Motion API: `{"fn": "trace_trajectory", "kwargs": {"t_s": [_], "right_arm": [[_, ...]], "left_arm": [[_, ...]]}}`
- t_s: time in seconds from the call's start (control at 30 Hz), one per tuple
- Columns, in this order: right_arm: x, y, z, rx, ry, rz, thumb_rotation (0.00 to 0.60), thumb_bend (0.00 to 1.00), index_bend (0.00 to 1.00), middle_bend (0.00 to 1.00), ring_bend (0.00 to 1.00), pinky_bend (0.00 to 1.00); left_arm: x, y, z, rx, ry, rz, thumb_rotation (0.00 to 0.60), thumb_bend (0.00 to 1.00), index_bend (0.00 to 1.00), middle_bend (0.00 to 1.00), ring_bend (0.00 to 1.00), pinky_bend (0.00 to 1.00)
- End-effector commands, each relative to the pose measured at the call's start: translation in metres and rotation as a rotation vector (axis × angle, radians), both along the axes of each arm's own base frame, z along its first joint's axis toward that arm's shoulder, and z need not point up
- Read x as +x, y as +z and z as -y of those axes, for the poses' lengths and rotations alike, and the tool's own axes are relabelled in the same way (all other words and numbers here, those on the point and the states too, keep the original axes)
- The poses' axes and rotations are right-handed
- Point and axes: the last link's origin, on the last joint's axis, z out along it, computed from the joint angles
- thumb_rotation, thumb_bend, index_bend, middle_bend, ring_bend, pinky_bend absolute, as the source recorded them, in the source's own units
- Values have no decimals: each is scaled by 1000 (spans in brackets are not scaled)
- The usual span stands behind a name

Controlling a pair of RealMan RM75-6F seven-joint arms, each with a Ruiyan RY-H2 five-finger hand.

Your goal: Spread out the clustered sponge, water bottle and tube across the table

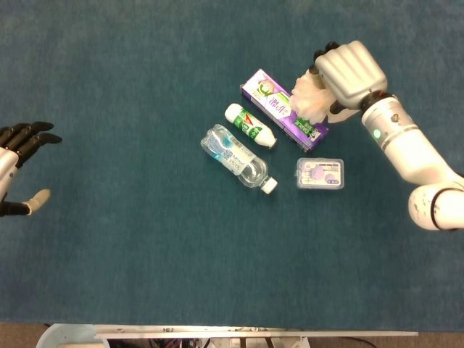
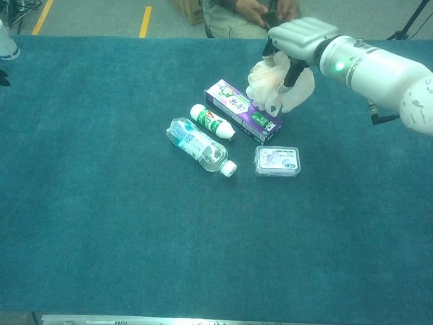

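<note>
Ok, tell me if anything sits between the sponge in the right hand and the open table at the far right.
Nothing visible does. The right hand holds the pale mesh sponge lifted beside the purple toothpaste box; the water bottle, green-labelled tube and small clear case all lie leftward or nearer, leaving bare cloth to its right.

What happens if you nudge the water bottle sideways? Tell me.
The water bottle lies on its side, round-bodied, so it would probably roll. It looks clear and empty, likely light. The tube lies close beside it, so a roll that way may bump it.
</note>
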Motion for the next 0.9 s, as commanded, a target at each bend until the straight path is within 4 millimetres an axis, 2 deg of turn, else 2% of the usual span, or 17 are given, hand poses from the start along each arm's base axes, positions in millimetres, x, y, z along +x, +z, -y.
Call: {"fn": "trace_trajectory", "kwargs": {"t_s": [0.03, 0.1, 0.2, 0.23, 0.3, 0.57, 0.9], "right_arm": [[3, -2, 4, -14, -13, -14, 600, 173, 616, 407, 277, 468], [5, -3, 3, -3, -18, -15, 600, 174, 445, 352, 219, 374], [8, -3, 0, 9, -8, -20, 600, 174, 189, 240, 149, 297], [10, -3, -2, 15, -6, -12, 600, 174, 118, 194, 123, 280], [14, -1, -5, 23, 7, 9, 600, 174, 47, 140, 88, 260], [25, 21, -22, 26, 59, 122, 600, 174, 19, 126, 76, 254], [16, 63, -44, 8, 86, 204, 600, 174, 19, 141, 75, 254]], "left_arm": [[-1, 0, 0, 2, 3, 0, 600, 271, 191, 140, 131, 180], [-1, 1, 0, 3, 4, -1, 600, 271, 190, 140, 131, 180], [-1, 0, -2, -3, 2, -3, 600, 271, 190, 139, 112, 178], [0, -1, -2, -5, 0, -3, 600, 270, 190, 139, 101, 175], [1, -3, -5, -12, -4, 0, 600, 270, 186, 138, 92, 171], [10, -15, -14, -65, -41, -4, 600, 271, 176, 129, 80, 168], [22, -38, -25, -129, -131, -2, 600, 271, 171, 130, 79, 168]]}}
